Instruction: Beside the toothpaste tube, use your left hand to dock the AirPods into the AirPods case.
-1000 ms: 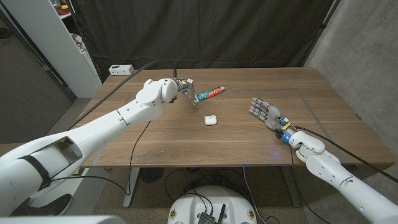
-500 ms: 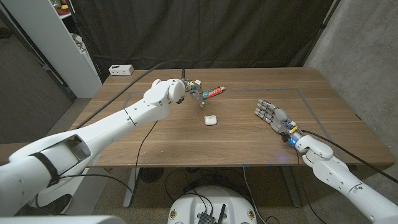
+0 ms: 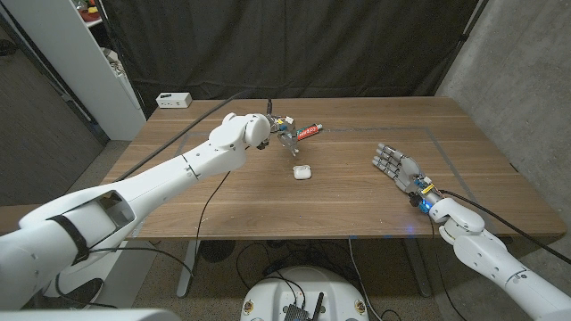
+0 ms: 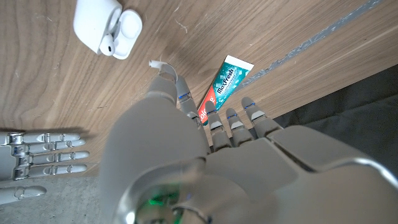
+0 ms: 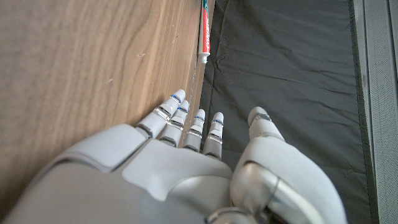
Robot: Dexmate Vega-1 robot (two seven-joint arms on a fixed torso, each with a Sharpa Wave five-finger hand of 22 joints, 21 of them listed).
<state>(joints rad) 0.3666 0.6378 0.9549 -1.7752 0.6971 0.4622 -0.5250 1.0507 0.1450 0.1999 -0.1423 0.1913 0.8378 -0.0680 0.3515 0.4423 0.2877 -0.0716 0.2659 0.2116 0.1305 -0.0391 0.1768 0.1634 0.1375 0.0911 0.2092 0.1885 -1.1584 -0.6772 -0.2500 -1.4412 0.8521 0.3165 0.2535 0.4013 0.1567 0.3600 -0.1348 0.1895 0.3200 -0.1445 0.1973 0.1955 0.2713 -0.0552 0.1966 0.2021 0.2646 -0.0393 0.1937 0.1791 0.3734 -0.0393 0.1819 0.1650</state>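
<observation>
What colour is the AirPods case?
White AirPods case, clearest in the left wrist view.

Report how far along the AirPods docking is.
Done: the AirPods case lies open on the table, and one earbud appears seated in it. In hand: the left hand hovers by the toothpaste tube, pinching what looks like the second AirPod. Left: carry it to the case and dock it. The right hand waits open, away from the case.
</observation>
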